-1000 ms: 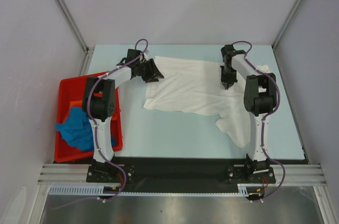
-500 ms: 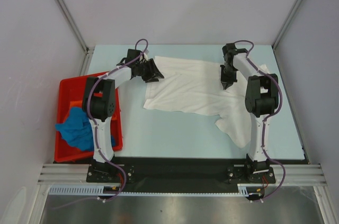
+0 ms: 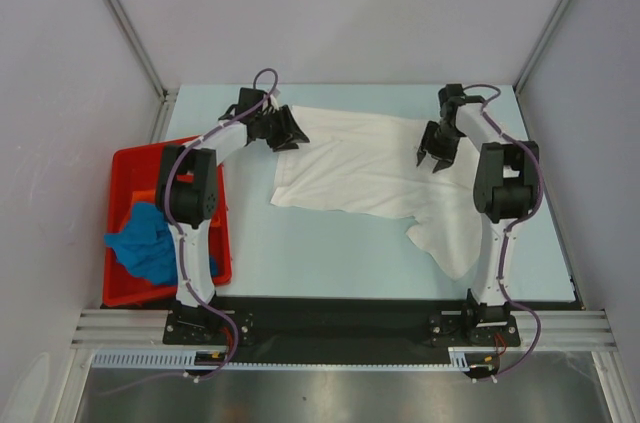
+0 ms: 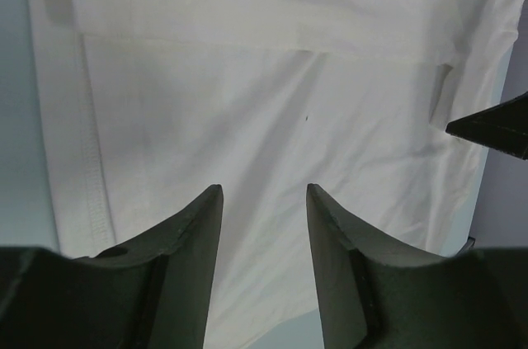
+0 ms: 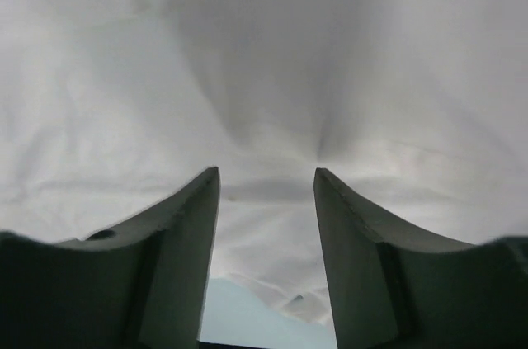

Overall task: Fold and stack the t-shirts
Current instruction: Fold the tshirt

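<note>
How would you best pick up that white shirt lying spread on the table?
Probably by an edge: the white t-shirt lies flat on the table, so only its rim offers a pinch. Its left edge is straight and uncovered; come from above on the left side.

Red bin (image 3: 135, 168): rectangular, on pale blue tabletop (image 3: 330, 243), well to the left of the left fingers (image 3: 288, 131), on their near side. Grey wall panels (image 3: 350, 3) stand beyond the fingers, at the tabletop's far edge.
</note>
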Controlling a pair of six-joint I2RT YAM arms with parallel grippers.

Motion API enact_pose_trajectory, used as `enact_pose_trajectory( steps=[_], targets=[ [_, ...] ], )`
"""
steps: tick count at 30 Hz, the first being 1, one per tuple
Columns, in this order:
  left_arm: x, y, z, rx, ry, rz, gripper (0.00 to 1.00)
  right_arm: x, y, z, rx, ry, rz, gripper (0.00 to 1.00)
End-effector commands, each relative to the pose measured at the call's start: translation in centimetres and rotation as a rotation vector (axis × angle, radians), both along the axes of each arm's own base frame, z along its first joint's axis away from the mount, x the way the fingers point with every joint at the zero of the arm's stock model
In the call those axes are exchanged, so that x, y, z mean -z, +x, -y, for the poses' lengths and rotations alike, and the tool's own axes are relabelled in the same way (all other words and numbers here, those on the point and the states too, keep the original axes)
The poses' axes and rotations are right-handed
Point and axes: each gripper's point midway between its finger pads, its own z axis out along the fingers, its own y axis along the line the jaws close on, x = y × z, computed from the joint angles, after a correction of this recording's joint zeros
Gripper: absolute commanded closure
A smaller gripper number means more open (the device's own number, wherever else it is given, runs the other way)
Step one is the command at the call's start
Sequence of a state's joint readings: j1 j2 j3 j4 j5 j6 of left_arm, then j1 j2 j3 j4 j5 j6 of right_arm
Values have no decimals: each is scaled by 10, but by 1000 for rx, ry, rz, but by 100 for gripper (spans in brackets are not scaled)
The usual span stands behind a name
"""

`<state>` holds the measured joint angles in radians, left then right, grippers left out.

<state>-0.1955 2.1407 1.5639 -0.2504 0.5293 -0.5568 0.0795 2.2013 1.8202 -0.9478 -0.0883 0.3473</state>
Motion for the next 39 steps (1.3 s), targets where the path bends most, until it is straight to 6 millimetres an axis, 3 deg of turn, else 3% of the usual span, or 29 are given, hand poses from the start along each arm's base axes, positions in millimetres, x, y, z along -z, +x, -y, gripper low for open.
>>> enact_pose_trajectory(
  steps=[1,2,3,4,5,7,11,12,13,16,23,30,39],
  targets=[
    [-29,28,-12,-25,23,95,47,-54,32,41,260,53,212,44],
    [-36,41,-22,-61,60,127,45,-63,33,56,322,34,258,37],
    [-38,47,-27,-67,91,149,43,-71,47,85,424,17,326,35],
    [-29,50,-34,-79,123,130,36,-74,52,101,482,-1,354,34],
    [-38,63,-42,-99,146,164,34,-75,57,114,519,-6,376,32],
    [-34,74,-56,-120,210,172,29,-76,72,154,599,-36,431,32],
    [-41,109,-74,-153,283,254,27,-79,92,207,588,-145,483,27],
    [-27,114,-76,-141,303,250,28,-74,101,212,555,-152,496,25],
    [-28,120,-75,-137,304,273,28,-83,110,219,528,-160,528,24],
    [-18,134,-70,-127,260,300,30,-79,124,226,417,-207,542,21],
    [7,148,-49,-145,143,289,35,-77,137,244,381,-223,588,18],
    [25,147,-34,-166,137,252,36,-50,132,269,381,-210,520,21],
    [34,152,-35,-227,119,220,36,-15,126,271,272,-179,459,23]
  ],
)
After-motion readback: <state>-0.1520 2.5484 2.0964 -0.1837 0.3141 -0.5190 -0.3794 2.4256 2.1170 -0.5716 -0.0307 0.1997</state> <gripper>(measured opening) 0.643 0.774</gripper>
